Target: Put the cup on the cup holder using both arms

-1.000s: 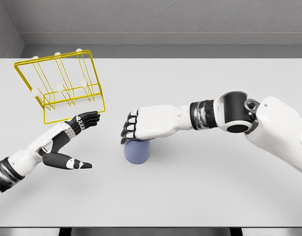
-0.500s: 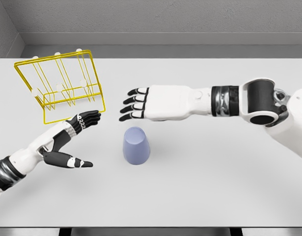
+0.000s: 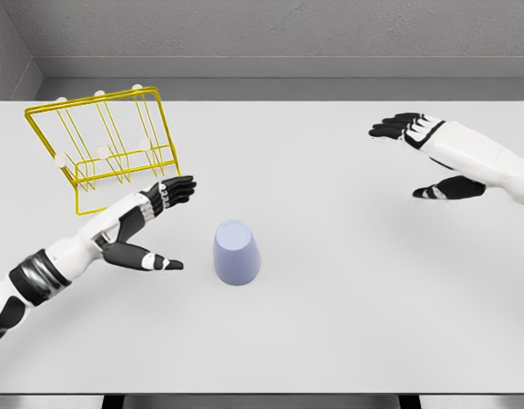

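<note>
Looking down, you see a white table (image 3: 330, 324) against grey walls (image 3: 244, 34). Cup (image 3: 237, 252) sits upside down near centre. Rack (image 3: 104, 149) at 10 o'clock. Left hand (image 3: 146, 226), 9 o'clock of cup, fingers spread, holding nothing. Right hand (image 3: 432, 153) at 2 o'clock, spread, empty.

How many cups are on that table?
1. The cup stands upside down near the table's middle, between the rack at far left and the right hand, touching neither hand.
</note>
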Motion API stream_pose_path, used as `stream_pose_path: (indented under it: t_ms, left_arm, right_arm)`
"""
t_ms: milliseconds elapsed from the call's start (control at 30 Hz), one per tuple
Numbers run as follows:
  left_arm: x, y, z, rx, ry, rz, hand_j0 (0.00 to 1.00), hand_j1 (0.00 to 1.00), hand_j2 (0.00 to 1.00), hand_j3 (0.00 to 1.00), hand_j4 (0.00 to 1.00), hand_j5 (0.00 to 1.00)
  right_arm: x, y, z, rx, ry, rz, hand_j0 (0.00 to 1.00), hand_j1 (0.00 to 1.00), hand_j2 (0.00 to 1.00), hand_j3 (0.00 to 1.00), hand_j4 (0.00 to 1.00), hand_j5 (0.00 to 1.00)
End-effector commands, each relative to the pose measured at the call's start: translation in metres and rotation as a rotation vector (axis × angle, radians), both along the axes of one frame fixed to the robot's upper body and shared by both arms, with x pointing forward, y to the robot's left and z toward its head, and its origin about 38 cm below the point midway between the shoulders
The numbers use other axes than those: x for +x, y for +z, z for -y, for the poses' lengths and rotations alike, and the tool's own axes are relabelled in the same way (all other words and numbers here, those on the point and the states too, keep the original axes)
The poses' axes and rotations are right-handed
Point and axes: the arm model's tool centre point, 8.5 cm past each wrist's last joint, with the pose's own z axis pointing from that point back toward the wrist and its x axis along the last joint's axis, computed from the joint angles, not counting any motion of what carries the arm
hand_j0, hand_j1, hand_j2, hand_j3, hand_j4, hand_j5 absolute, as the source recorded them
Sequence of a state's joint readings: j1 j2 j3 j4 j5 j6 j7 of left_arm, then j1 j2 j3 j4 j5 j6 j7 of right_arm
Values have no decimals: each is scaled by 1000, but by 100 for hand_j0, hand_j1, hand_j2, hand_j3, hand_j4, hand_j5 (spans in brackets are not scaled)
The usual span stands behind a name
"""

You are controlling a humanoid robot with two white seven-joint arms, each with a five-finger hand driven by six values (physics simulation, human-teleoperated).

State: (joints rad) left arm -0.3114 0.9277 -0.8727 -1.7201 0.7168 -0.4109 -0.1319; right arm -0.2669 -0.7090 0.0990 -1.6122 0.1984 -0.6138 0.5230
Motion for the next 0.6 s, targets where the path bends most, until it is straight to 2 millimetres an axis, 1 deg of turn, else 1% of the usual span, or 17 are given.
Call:
stream_pose_path:
  t_ms: [0,67,100,167,233,267,433,500,567]
  left_arm:
    - [-2,-15,4,8,0,-45,100,100,100,100,100,100]
    - [-1,-19,7,9,-5,-52,100,100,100,100,100,100]
    - [1,-18,8,10,-6,-49,100,100,100,100,100,100]
    - [0,-21,14,7,-17,-59,100,100,100,100,100,100]
    - [4,-20,18,12,-26,-57,100,100,100,100,100,100]
    - [6,-21,21,6,-25,-57,100,100,100,100,100,100]
    - [7,-24,26,9,-28,-71,100,100,100,100,100,100]
    - [8,-28,34,12,-46,-78,100,100,100,100,100,100]
    - [10,-31,32,18,-39,-85,100,100,100,100,100,100]
  right_arm:
    - [5,-2,12,69,-54,-2,100,100,100,100,100,100]
    - [5,-9,10,80,-55,-18,100,100,100,100,100,100]
    - [5,-10,13,82,-64,-22,100,100,100,100,100,100]
    - [8,-19,22,87,-95,-48,100,100,100,100,100,100]
    - [8,-18,24,88,-99,-45,100,100,100,100,100,100]
    - [8,-15,29,92,-112,-37,100,100,100,100,100,100]
    - [6,-11,25,95,-100,-26,100,100,100,100,100,100]
    - [6,-11,25,93,-101,-26,100,100,100,100,100,100]
    - [6,-12,25,95,-100,-27,100,100,100,100,100,100]
